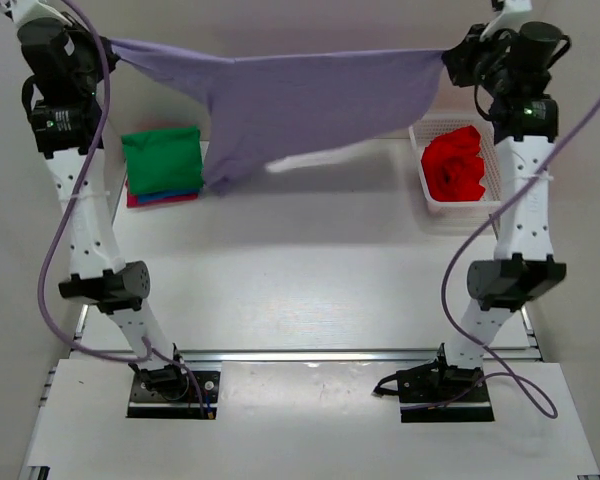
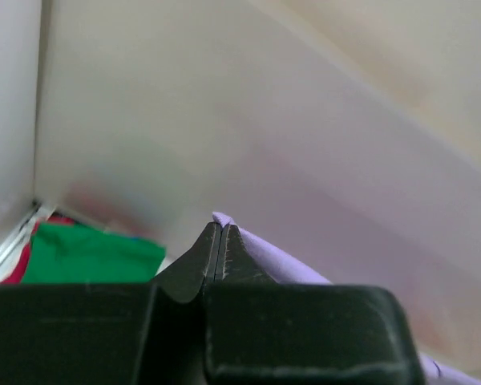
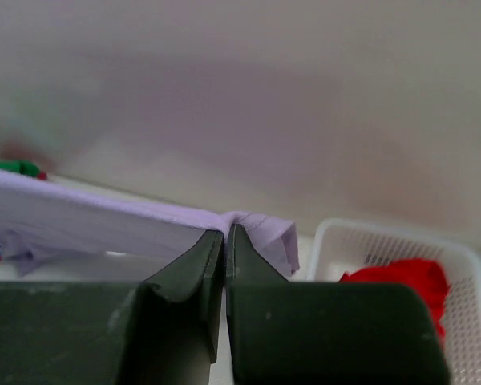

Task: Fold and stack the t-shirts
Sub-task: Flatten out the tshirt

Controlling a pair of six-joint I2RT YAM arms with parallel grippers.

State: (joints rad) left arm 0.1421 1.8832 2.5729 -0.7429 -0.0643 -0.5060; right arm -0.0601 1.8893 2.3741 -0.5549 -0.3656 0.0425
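Observation:
The lavender-purple t-shirt hangs stretched in the air between my two grippers, high over the far part of the table. My left gripper is shut on its left corner. My right gripper is shut on its right corner. A folded green t-shirt lies on a stack at the far left, with blue and magenta edges showing under it. A crumpled red t-shirt lies in the white basket at the far right.
The green stack also shows in the left wrist view. The basket with the red shirt shows in the right wrist view. A metal rail runs across the table's near edge by the arm bases.

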